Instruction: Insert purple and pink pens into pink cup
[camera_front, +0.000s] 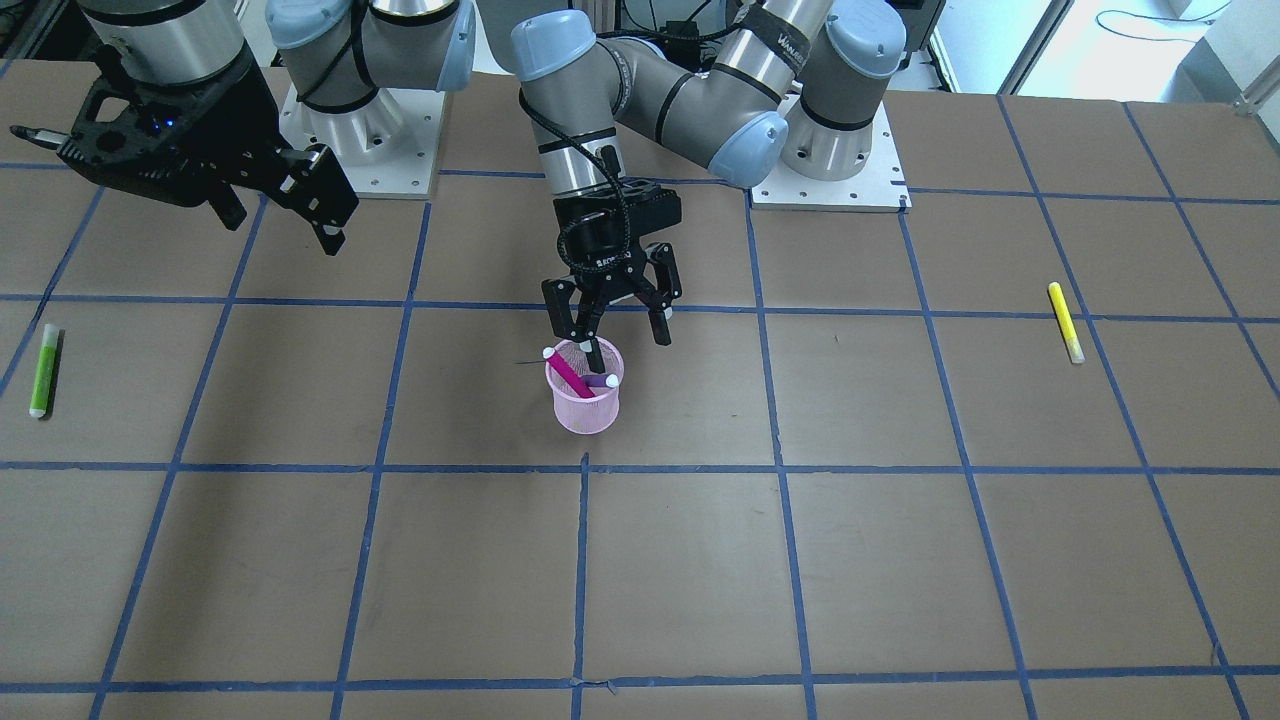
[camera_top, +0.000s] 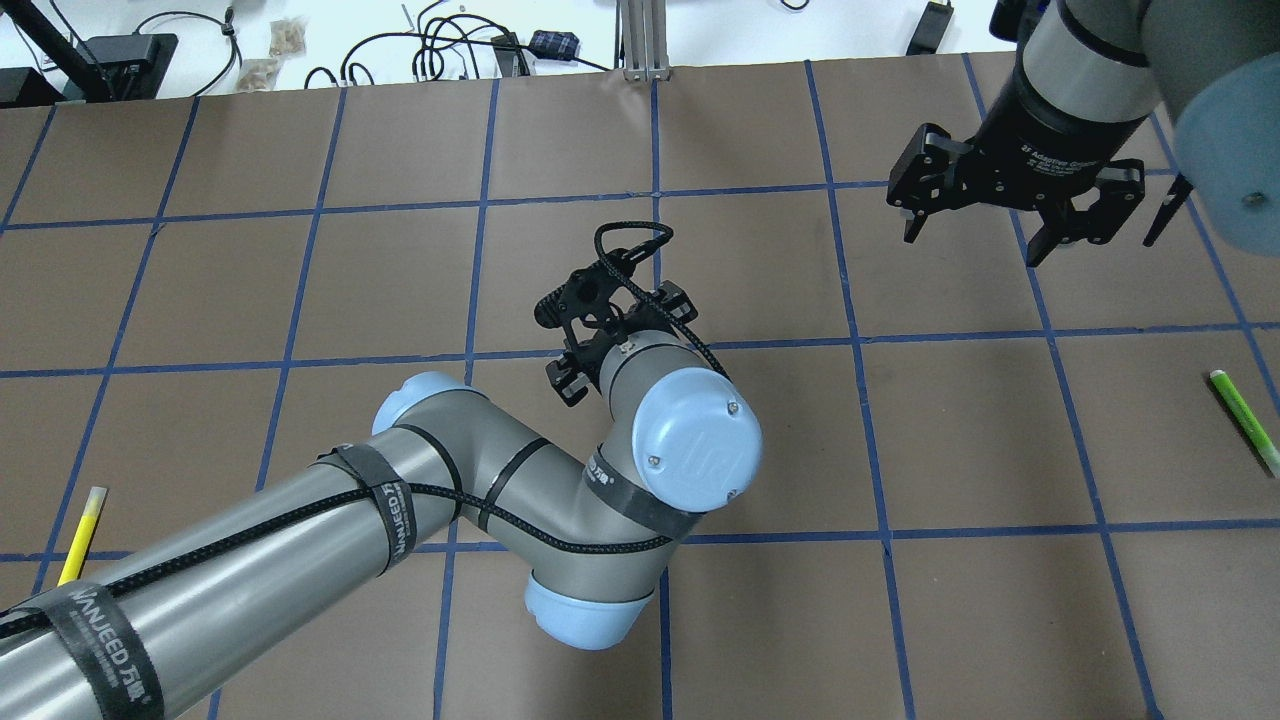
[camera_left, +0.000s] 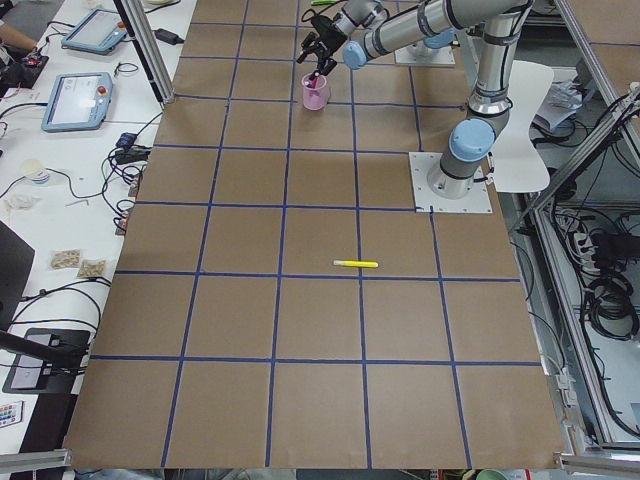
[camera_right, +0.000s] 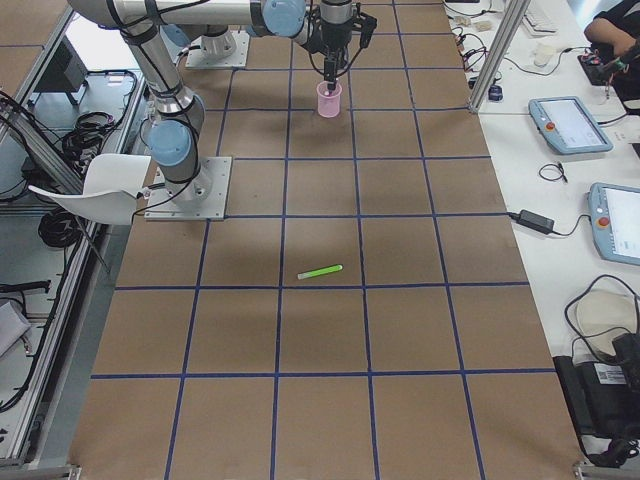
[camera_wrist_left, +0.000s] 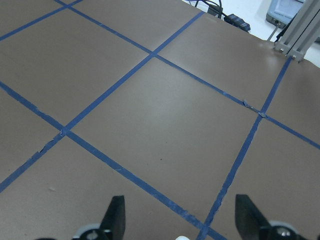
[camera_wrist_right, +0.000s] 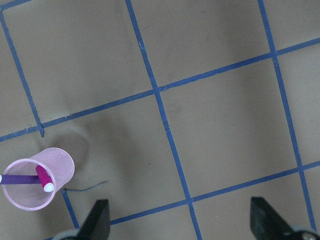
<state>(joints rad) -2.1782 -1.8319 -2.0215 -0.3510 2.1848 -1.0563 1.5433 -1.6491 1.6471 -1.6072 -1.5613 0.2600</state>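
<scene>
The pink mesh cup stands near the table's middle. A pink pen and a purple pen lean inside it, white ends up. My left gripper is open and empty just above the cup, with one fingertip over its mouth. In the overhead view the left arm hides the cup. The right wrist view shows the cup with the pink pen and purple pen in it. My right gripper hangs open and empty, high and well away from the cup; it also shows in the overhead view.
A yellow pen lies on the table on my left side. A green pen lies on my right side. Blue tape lines grid the brown tabletop. The two arm bases stand at the table's robot edge.
</scene>
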